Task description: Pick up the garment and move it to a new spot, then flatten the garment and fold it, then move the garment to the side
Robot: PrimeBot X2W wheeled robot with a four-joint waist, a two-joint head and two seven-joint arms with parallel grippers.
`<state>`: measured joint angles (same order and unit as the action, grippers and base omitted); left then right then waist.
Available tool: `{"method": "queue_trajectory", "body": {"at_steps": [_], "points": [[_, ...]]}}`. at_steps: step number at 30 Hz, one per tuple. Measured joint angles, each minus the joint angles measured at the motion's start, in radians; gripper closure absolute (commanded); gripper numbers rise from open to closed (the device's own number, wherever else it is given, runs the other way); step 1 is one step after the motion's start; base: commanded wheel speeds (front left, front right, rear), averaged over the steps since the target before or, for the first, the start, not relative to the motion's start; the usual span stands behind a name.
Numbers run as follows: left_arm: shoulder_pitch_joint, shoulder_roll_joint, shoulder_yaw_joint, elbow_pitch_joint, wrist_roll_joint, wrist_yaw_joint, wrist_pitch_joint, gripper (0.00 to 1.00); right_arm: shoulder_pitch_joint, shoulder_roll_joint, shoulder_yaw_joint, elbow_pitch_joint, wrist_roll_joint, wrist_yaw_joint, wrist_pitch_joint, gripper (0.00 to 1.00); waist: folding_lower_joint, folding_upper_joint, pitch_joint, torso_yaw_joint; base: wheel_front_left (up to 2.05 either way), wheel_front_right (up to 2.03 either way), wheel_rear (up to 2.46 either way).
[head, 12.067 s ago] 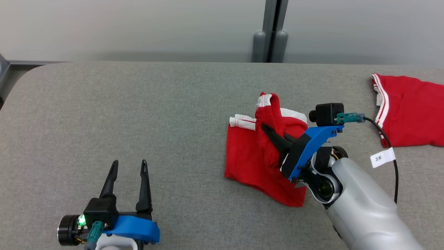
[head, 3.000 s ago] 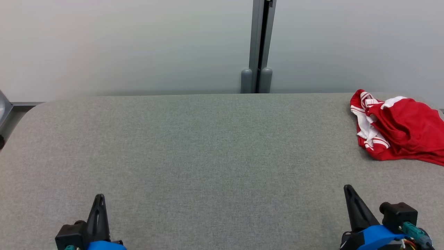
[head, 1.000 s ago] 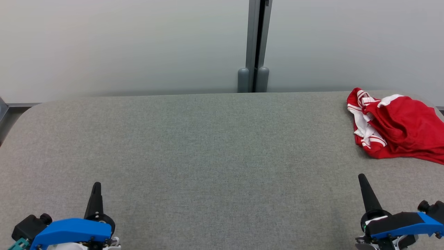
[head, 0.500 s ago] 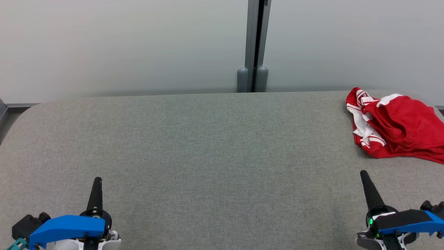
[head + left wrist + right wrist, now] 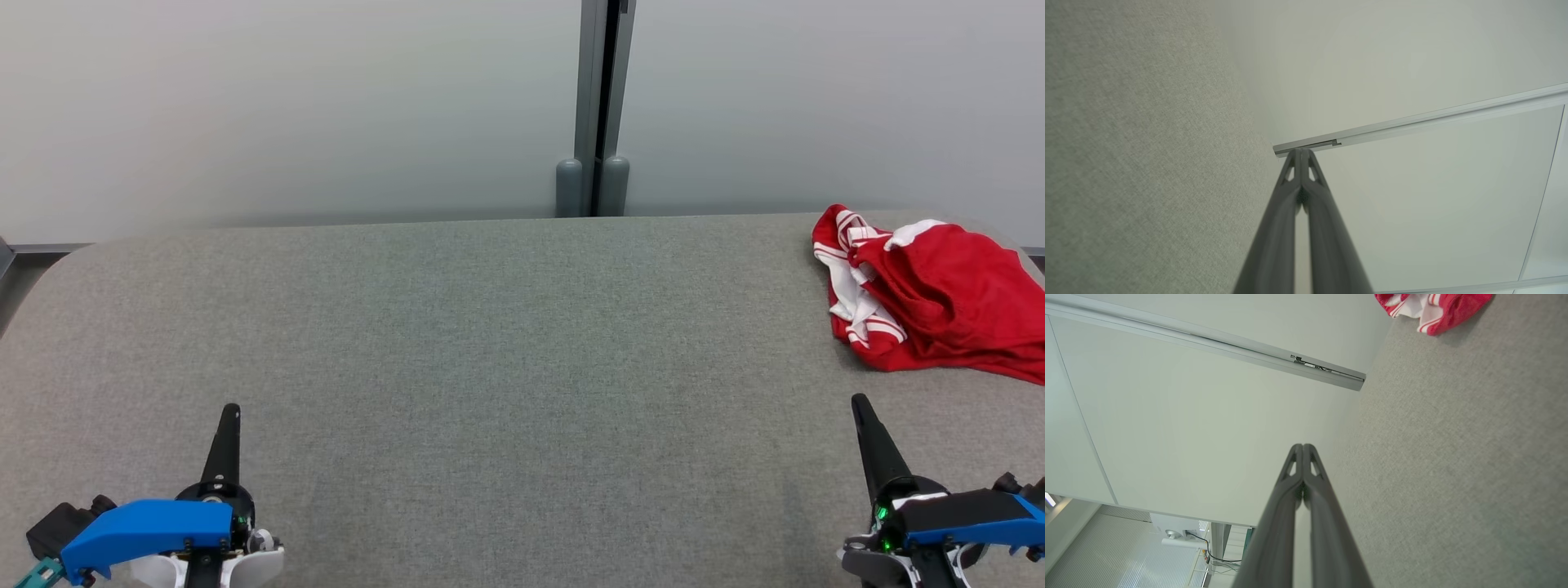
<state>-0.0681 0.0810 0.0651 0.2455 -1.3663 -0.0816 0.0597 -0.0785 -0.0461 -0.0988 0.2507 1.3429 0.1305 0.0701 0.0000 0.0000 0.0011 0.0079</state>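
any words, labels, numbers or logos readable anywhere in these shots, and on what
None can be read.
The red and white garment shows stripes but no lettering.
The grey table, the wall panels, the left gripper and the right gripper carry no visible text.

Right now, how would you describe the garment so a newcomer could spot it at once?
Start with the wide grey fabric-covered table before the pale wall. Follow it to its far right corner, beyond the right gripper: the garment lies there in a crumpled heap. It is bright red with white striped trim, against plain grey all around.
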Motion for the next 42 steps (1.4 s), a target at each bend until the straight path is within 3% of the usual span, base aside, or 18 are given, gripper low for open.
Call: {"method": "queue_trajectory", "body": {"at_steps": [34, 42], "points": [[-0.035, -0.029, 0.048, 0.000, -0.232, -0.043, 0.052, 1.00, -0.022, -0.001, -0.013, -0.004, 0.255, 0.000, 0.042, 1.00, 0.0000, 0.0000, 0.002, -0.008, 0.00, 0.00, 0.00], [-0.036, -0.030, 0.050, 0.000, -0.245, -0.048, 0.054, 1.00, -0.023, -0.001, -0.014, -0.004, 0.269, 0.000, 0.043, 1.00, 0.0000, 0.0000, 0.002, -0.008, 0.00, 0.00, 0.00]]}}
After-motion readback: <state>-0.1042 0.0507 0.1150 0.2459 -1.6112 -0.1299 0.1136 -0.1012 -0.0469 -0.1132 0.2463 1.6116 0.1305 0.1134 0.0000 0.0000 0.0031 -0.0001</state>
